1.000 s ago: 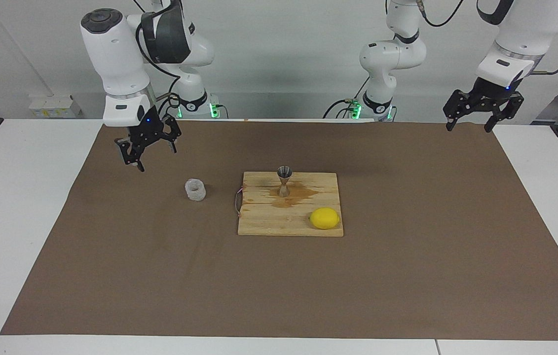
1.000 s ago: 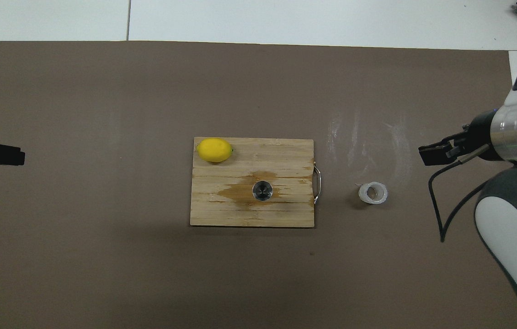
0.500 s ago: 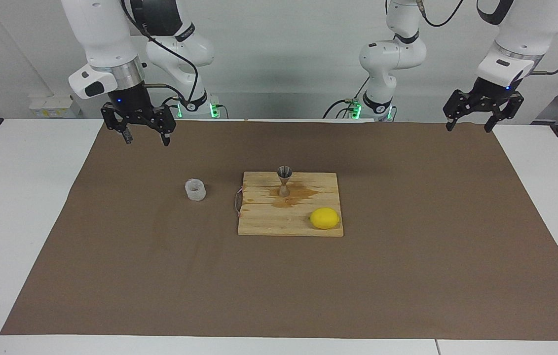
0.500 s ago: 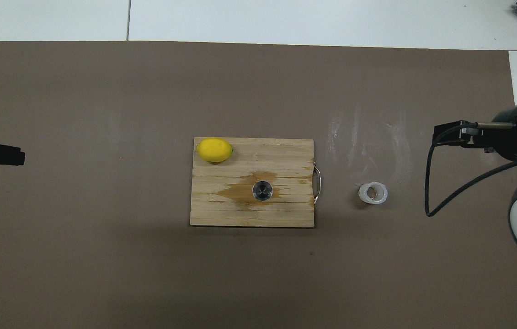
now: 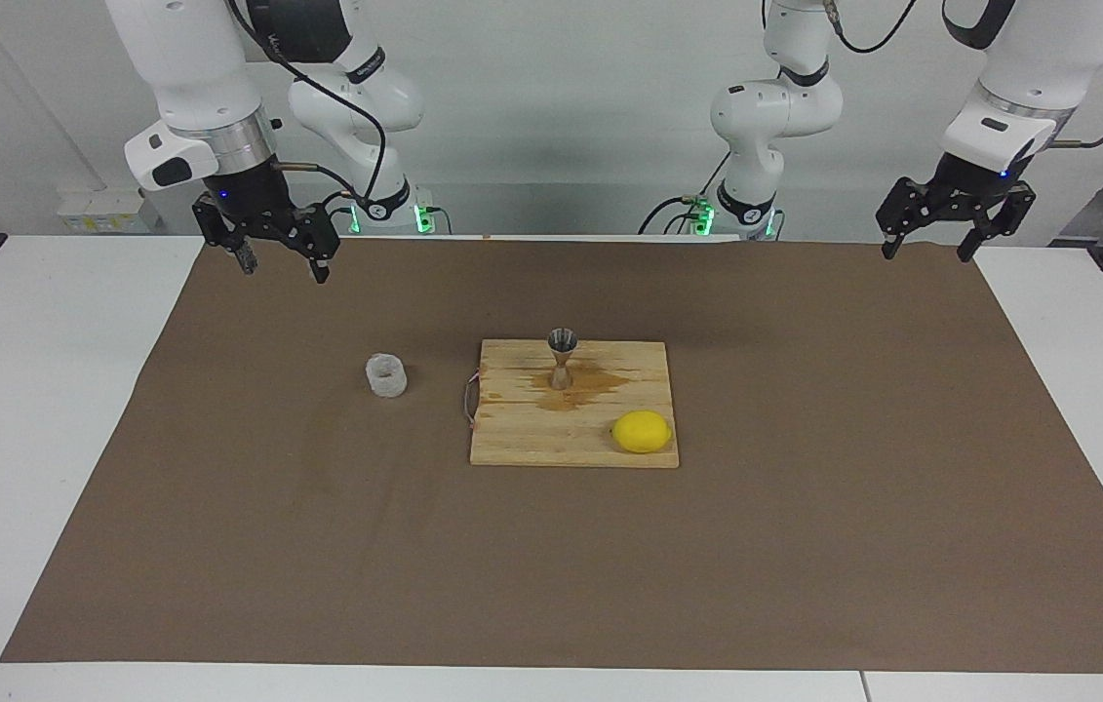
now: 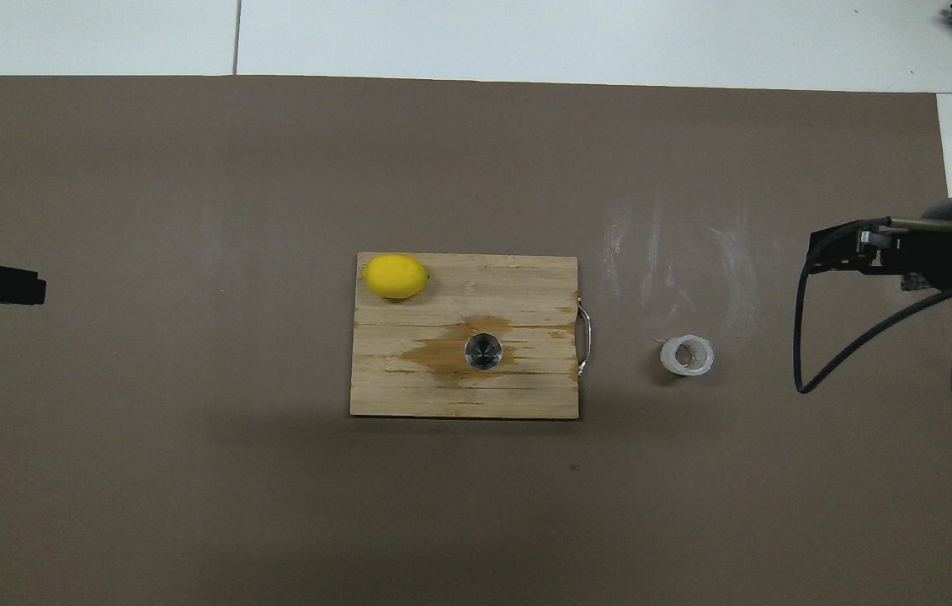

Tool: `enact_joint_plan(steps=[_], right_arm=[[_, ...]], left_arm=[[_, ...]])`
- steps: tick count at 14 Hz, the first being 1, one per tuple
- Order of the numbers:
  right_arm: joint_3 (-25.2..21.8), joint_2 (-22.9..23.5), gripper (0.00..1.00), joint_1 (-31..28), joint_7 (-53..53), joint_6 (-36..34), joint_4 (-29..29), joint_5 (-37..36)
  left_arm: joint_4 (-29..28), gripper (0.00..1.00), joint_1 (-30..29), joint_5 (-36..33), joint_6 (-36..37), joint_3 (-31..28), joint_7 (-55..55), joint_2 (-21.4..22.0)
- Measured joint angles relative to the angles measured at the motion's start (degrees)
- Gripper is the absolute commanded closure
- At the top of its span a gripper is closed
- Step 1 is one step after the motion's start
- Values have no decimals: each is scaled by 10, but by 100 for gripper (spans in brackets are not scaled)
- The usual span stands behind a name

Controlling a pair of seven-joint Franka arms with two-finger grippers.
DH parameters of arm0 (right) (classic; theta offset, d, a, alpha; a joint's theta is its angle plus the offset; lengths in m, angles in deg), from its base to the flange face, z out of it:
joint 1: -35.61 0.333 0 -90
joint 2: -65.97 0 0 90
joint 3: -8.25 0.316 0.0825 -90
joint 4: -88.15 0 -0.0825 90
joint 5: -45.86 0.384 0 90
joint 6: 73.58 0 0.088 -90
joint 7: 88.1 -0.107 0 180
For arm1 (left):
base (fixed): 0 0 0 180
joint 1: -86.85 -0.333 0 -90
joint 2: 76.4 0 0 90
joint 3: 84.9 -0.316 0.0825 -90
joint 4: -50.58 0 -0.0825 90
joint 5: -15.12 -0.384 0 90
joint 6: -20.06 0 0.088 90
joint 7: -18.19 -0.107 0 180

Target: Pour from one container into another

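The cup (image 5: 386,375) stands on the brown mat (image 5: 317,546) beside the board (image 5: 531,444), toward the right arm's end of the desk. The jigger (image 5: 562,357) stands upright on the board, on a wet-looking stain, with a lemon (image 5: 642,431) farther from the robots. Neither is held. The right gripper (image 5: 280,261) hangs in the air over the mat's edge by its base, fingers spread wide and empty. The left gripper (image 5: 931,234) waits over its own corner, likewise wide open and empty. Judging by the stain, either pouring is already done or no pick-up has begun; I cannot tell which. If pouring remains, the right gripper must descend around the cup, close, carry it above the jigger's narrow mouth and tip slowly
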Motion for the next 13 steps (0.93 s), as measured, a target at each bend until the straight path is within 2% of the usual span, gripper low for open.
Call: enact_joint_plan(steps=[13], right_arm=[[3, -11, 0, 0, 38, -13, 29, 0]], left_arm=[[0, 0, 0, 0, 0, 0, 0, 0]])
